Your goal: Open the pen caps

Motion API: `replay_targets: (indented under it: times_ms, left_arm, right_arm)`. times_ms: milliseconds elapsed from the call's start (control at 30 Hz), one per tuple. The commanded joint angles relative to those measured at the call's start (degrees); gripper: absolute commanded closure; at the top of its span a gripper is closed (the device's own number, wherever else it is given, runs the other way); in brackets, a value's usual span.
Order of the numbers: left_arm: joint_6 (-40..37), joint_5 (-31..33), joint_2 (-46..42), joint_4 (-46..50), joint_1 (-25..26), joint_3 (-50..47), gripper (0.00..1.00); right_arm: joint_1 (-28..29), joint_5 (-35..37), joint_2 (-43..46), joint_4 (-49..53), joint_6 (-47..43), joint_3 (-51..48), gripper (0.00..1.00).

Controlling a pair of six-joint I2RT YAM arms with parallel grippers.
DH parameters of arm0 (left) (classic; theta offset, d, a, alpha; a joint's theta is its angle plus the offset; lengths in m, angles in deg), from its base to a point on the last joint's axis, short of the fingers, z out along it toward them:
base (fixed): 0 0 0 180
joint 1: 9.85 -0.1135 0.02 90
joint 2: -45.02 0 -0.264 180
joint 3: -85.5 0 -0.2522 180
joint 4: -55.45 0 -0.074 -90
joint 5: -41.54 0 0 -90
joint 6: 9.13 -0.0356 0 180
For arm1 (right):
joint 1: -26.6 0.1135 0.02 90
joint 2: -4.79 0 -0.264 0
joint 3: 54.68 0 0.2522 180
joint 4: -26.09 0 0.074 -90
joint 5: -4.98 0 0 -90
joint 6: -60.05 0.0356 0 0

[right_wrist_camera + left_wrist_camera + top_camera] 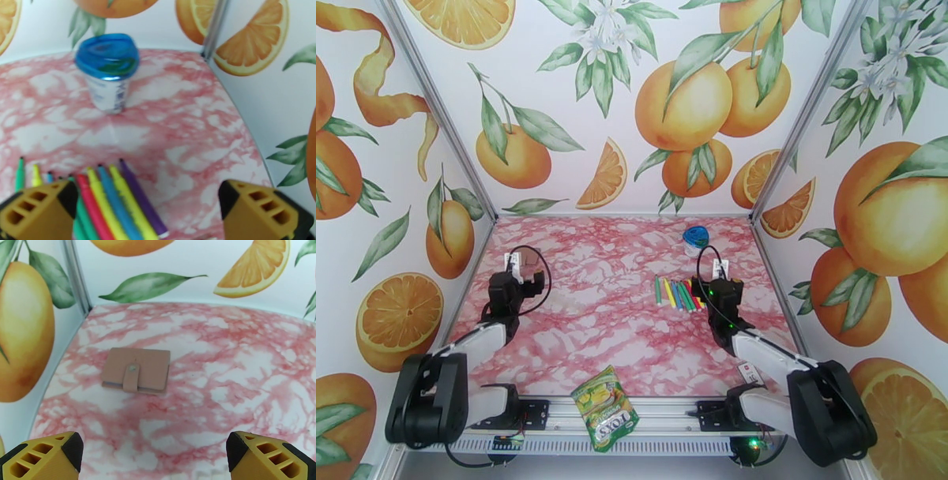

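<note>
Several thin marker pens [678,294] in green, yellow, blue, red and purple lie side by side on the pink marble table [608,339], right of centre. In the right wrist view the pens [118,201] fan out at the lower left, thin ends pointing away. I cannot tell their caps from the barrels. My right gripper [148,215] is open just above them, the left finger [39,213] over the green pens and the right finger [260,213] over bare table. My left gripper [154,459] is open and holds nothing, far left of the pens.
A small container with a blue lid [106,75] stands upright beyond the pens, near the back right corner [696,237]. A closed pink wallet [136,370] lies ahead of the left gripper. A green-yellow snack packet [605,408] lies at the front edge. Printed walls enclose three sides.
</note>
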Motion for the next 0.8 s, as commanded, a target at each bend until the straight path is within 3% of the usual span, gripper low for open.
replay_targets:
  times_ms: [0,133,233,367,500,567,767]
  left_arm:
    - [-2.1,-3.2,3.7,-10.9,-0.1,-0.7,0.00]
    - [-1.7,-4.2,7.4,-13.1,0.0,-0.2,0.00]
    - [-1.9,-5.7,11.0,-18.3,0.4,-0.6,0.00]
    - [-4.0,-3.0,18.4,-25.8,2.7,-0.6,0.00]
    - [-4.7,-2.4,17.8,-22.9,3.4,0.3,0.00]
    - [-4.4,-3.6,17.9,-22.4,2.8,0.6,0.00]
    - [-4.0,-4.6,17.7,-22.0,2.3,0.7,0.00]
  right_arm:
    - [-1.0,0.3,-3.9,-18.8,-1.6,-2.9,0.00]
    - [-2.3,-1.6,-7.2,-22.2,-0.8,-2.7,0.00]
    - [-3.7,-3.3,-13.4,-32.2,0.3,-4.2,0.00]
    - [-3.6,-3.7,-19.1,-38.1,-0.2,-4.5,0.00]
    - [-3.7,-3.4,-18.5,-28.6,0.5,0.0,0.00]
    - [-5.8,-6.8,-17.3,-24.4,2.5,0.9,0.00]
    - [-6.3,-7.8,-17.7,-26.2,2.2,0.4,0.00]
